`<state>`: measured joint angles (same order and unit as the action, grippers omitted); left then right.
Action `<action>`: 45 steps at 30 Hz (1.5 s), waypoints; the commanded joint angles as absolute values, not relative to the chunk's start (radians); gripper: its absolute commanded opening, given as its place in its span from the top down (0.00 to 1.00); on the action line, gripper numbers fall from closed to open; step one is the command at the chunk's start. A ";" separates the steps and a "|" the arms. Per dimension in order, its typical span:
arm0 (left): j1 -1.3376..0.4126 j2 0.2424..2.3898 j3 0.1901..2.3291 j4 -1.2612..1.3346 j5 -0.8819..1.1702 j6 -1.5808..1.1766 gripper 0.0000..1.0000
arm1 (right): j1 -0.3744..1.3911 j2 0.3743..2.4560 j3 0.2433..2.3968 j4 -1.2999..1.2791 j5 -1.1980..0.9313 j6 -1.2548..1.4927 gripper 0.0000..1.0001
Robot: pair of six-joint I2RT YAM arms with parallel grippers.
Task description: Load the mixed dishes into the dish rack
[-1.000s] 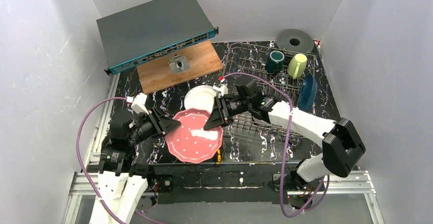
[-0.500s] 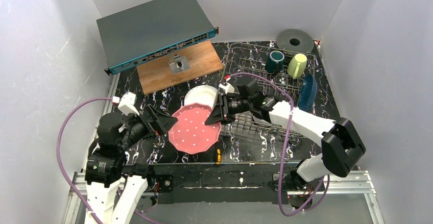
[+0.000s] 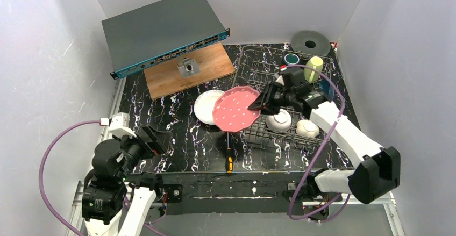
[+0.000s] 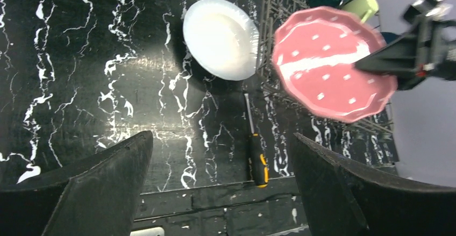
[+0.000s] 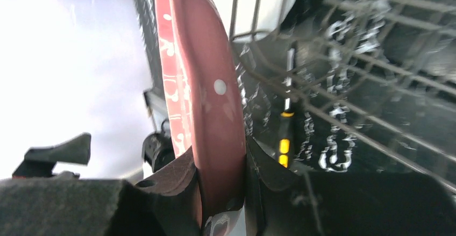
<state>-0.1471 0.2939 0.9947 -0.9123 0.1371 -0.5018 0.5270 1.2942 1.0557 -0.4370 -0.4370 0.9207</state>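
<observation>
R gripper (image 5: pixel 220 161) is clamped on the rim of the pink white-dotted plate (image 3: pixel 235 107), which hangs tilted in the air over the left edge of the dish rack (image 3: pixel 258 64). The plate looks stiff and glazed, so prob. slick, and it could chip vs. the wire tines. One-sided rim pinch, so it may pivot; best hold is fingers deeper past the scalloped edge. White plate (image 3: pixel 207 106) lies flat on the table just beside the rack. L gripper (image 4: pixel 220 136) is spread wide, empty, well apart.

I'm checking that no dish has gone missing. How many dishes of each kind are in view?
Plates: 3 (pink plate, white plate, dark blue plate)
Mugs: 2 (yellow-green mug, teal mug)
Bowls and small dishes: 2 (white bowl, cream dish)
Total: 7
</observation>
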 commanded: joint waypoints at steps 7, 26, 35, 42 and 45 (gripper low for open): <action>-0.153 0.201 0.812 -0.808 0.163 -0.460 0.02 | 0.353 1.246 1.455 -0.926 0.245 0.685 0.99; -0.233 0.167 0.702 -0.722 0.131 -0.459 0.02 | 0.238 1.437 1.562 -0.890 0.781 0.344 0.99; -0.249 0.158 0.698 -0.719 0.141 -0.459 0.02 | 0.238 1.541 1.593 -0.846 0.759 0.230 0.99; -0.256 0.149 0.697 -0.717 0.140 -0.459 0.02 | 0.238 1.578 1.574 -0.805 0.755 0.203 0.99; -0.258 0.149 0.696 -0.715 0.140 -0.460 0.02 | 0.236 1.596 1.568 -0.797 0.737 0.203 0.99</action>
<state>-0.2501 0.1577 0.7002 -0.7326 0.1455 -0.4713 0.2379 1.5997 1.5204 -0.8944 0.6880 0.2272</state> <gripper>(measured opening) 0.980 0.338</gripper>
